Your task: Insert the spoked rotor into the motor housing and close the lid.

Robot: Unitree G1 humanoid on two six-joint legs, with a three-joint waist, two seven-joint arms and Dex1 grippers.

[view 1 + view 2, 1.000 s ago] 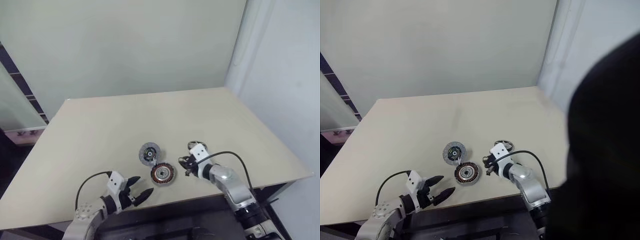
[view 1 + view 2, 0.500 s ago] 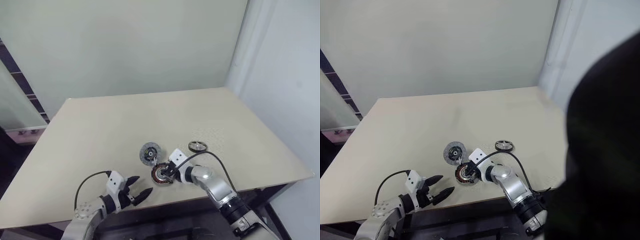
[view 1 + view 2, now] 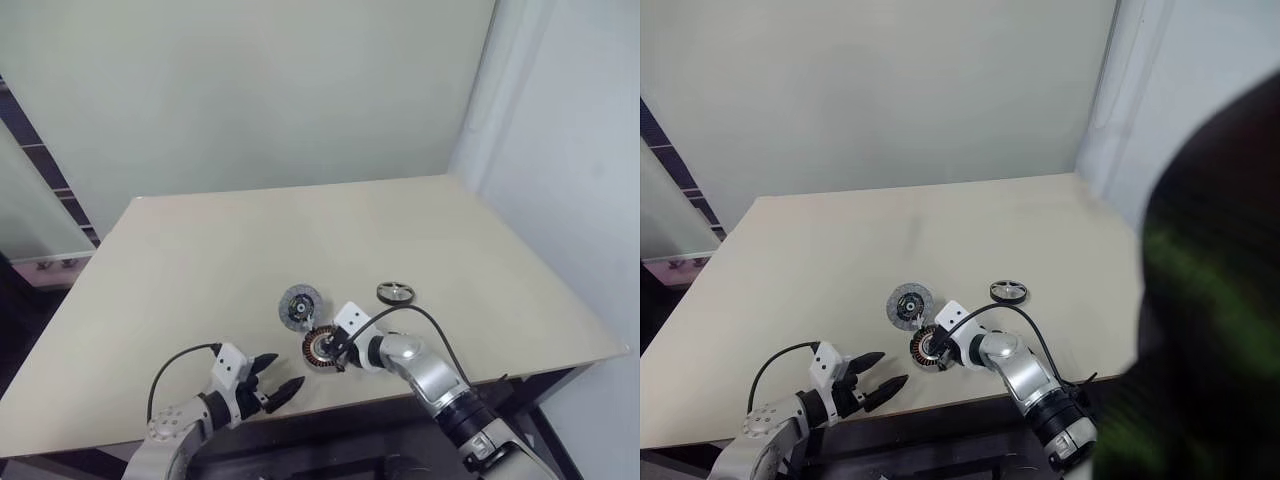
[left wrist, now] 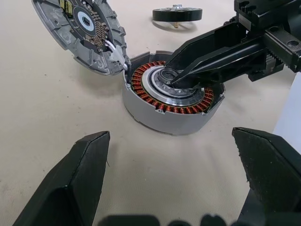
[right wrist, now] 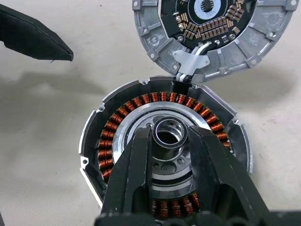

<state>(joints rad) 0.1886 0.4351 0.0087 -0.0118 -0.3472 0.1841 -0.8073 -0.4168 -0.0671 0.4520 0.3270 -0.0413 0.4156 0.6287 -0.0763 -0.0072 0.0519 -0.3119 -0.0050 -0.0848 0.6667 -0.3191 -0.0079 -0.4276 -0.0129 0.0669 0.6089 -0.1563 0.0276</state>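
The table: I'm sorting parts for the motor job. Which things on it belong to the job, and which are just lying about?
Belongs to the job:
motor housing, under the right gripper
lid, lying open beside the housing
spoked rotor, lying apart, not yet inserted

Just lying about:
nothing else lies on the table

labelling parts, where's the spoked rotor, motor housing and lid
spoked rotor [image 3: 397, 292], left eye view, on its spokes
motor housing [image 5: 123, 122], right wrist view, on the copper windings
lid [image 4: 70, 28], left wrist view, on its grey face
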